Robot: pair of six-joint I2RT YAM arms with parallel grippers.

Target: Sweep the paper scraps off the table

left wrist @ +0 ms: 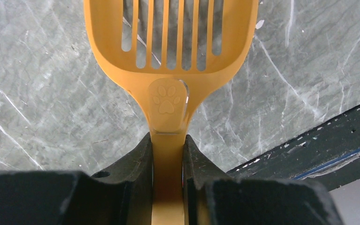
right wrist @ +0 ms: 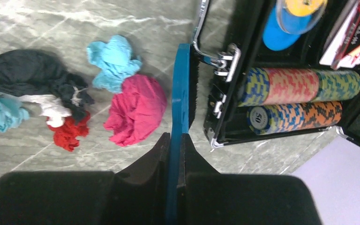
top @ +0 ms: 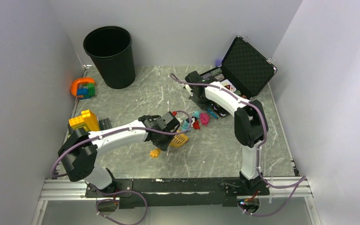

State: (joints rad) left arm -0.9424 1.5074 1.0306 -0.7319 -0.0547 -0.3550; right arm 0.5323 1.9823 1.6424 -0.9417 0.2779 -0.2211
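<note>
The paper scraps (top: 198, 119) lie bunched near the middle of the table (top: 136, 101). In the right wrist view they show as pink (right wrist: 136, 110), teal (right wrist: 114, 56), red (right wrist: 68, 132), white and dark wads. My right gripper (right wrist: 175, 138) is shut on a blue brush (right wrist: 181, 89) (top: 216, 111), which stands just right of the pink wad; from above the gripper is right of the pile. My left gripper (left wrist: 167, 138) is shut on the handle of an orange slotted scoop (left wrist: 168, 70). From above, that scoop (top: 180, 140) sits just below-left of the pile.
An open black case (top: 243, 65) with striped poker chips (right wrist: 300, 86) stands right beside the brush. A black bin (top: 110, 56) is at the back left. Toy bricks (top: 84, 120) and an orange holder (top: 82, 87) sit along the left edge. A dark rail (left wrist: 318, 145) runs near the scoop.
</note>
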